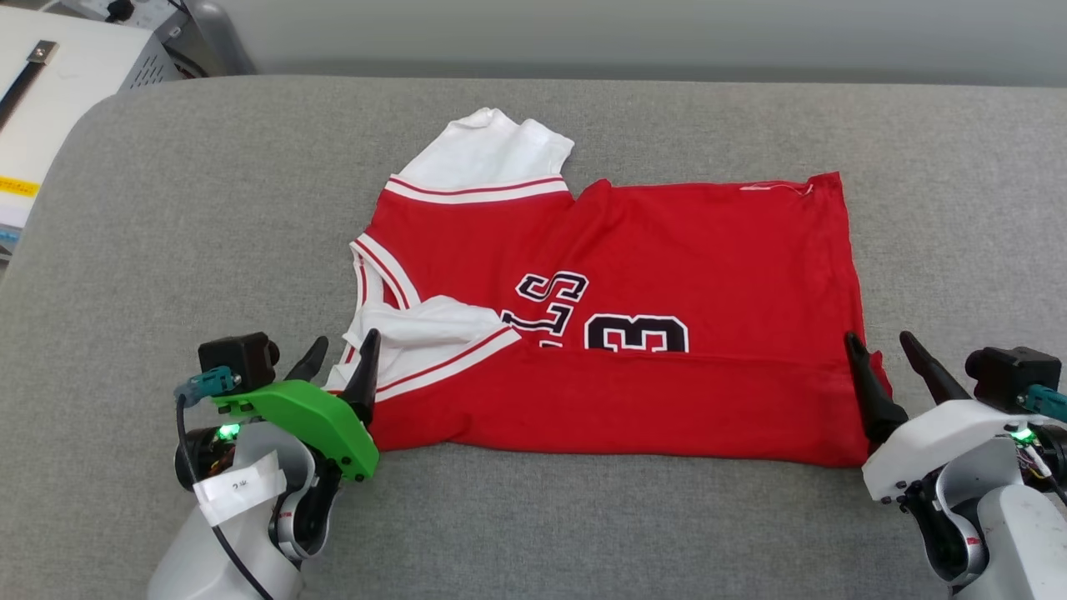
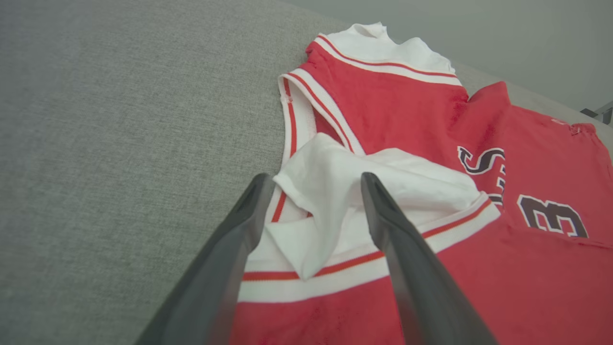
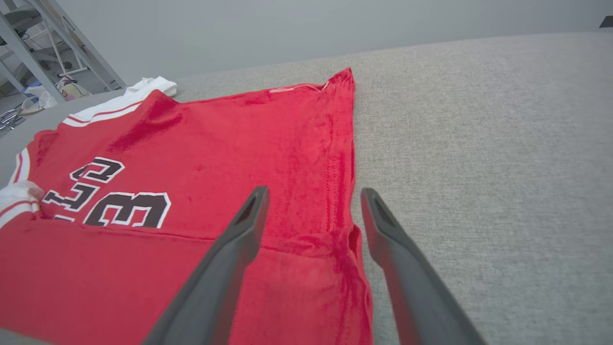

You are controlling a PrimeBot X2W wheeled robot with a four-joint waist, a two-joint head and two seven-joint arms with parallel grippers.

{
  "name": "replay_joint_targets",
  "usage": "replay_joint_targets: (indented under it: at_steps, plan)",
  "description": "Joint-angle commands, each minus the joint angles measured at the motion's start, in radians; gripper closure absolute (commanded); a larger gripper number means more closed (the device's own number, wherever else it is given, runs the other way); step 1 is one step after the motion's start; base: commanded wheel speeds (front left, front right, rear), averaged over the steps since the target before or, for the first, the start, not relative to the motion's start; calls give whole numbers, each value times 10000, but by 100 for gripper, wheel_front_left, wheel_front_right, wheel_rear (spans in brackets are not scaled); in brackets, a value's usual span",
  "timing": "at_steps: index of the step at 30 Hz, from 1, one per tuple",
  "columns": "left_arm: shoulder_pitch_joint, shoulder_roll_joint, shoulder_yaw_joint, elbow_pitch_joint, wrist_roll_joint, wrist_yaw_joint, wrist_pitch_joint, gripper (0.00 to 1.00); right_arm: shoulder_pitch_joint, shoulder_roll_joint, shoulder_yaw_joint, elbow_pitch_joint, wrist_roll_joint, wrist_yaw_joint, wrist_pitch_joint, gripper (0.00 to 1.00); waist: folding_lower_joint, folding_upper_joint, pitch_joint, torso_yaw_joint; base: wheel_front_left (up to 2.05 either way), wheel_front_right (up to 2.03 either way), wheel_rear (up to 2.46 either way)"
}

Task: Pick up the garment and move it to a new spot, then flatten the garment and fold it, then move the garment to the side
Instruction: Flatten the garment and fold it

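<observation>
The garment (image 1: 617, 250) lies flat mid-cushion (image 1: 167, 208), its near edge already folded over the number; further folds and the move aside remain, I judge. My left pincer (image 1: 347, 337) and right pincer (image 1: 879, 337) gape, released, at its near corners.

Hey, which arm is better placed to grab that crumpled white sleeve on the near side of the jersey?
Left. The left gripper has its open fingers right at the crumpled sleeve; the right gripper sits at the opposite hem corner of the garment.
</observation>
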Motion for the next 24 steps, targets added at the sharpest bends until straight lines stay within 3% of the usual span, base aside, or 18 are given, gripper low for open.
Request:
replay_joint_targets:
  at_steps: [1, 5, 8, 11, 16, 24]
  plan:
    - [193, 96, 88, -90, -1, 90, -127, 0, 197, 82, -102, -136, -157, -7, -300, 0, 0, 0, -410, -45, 0, 0, 0]
    - [459, 445, 183, -461, 89, 369, -41, 0, 583, 352, -495, -582, -615, -7, -796, 0, 0, 0, -788, -42, 0, 0, 0]
    - [645, 776, 96, -791, 32, 422, 690, 0, 861, 503, -695, -934, -783, -7, -830, 0, 0, 0, -992, -46, 0, 0, 0]
    - [830, 1262, -217, -1100, -293, 175, 2449, 0, 1143, 661, -843, -1353, -908, -7, -663, 0, 0, 0, -1095, -55, 0, 0, 0]
    - [1033, 1897, -342, -1763, -1056, 270, 5026, 0, 1433, 883, -978, -1934, -1001, -7, -370, 0, 0, 0, -972, -193, 0, 0, 0]
    - [794, 2229, -231, -2041, -1532, 582, 6319, 0, 1361, 1073, -1016, -2440, -973, -7, -82, 0, 0, 0, -172, -608, 0, 0, 0]
